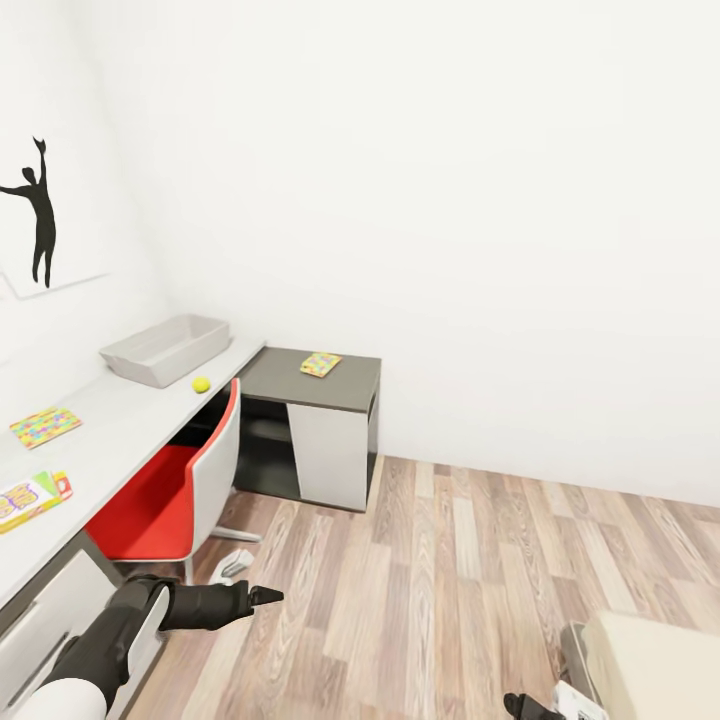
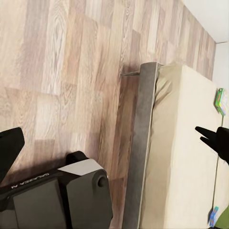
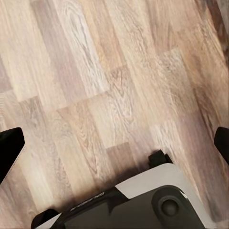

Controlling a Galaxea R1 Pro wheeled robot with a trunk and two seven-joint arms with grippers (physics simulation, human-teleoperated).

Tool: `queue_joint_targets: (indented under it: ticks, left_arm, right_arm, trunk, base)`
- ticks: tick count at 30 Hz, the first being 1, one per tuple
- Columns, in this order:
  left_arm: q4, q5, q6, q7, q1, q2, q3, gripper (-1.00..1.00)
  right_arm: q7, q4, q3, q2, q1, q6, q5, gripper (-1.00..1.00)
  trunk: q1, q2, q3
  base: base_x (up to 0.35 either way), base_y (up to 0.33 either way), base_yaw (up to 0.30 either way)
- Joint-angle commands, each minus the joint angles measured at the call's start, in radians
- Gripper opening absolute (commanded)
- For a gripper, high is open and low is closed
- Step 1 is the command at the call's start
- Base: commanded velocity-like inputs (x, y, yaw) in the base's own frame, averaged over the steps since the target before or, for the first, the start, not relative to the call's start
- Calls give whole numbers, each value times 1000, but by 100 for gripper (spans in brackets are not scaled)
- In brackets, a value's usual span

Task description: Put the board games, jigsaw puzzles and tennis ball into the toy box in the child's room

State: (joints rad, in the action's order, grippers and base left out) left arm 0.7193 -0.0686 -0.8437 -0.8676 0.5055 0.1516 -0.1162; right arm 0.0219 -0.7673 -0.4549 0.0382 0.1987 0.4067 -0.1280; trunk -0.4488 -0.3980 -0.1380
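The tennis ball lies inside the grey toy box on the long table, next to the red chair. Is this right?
Not quite. In the head view the tennis ball lies on the table just outside the toy box, in front of its rim, near the red chair.

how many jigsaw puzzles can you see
2: one jigsaw puzzle on the long pale table, the second puzzle on the lower dark-grey desk. Others may be out of view.
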Motion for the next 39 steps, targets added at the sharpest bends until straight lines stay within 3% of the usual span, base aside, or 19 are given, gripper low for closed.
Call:
queue_joint_targets:
  ticks: [1, 39]
  left_arm:
    - [0, -7, -8, 1, 1, 0, -1, 100]
    - [3, -8, -9, -11, 0, 5, 0, 100]
  right_arm:
    - [2, -2, -5, 1, 1, -1, -5, 100]
    - [10, -14, -4, 1, -1, -14, -17, 100]
  trunk:
    - [-1, -2, -2]
    - [-1, -2, -2]
  base:
    - [317, 0, -4]
    - [315, -36, 0]
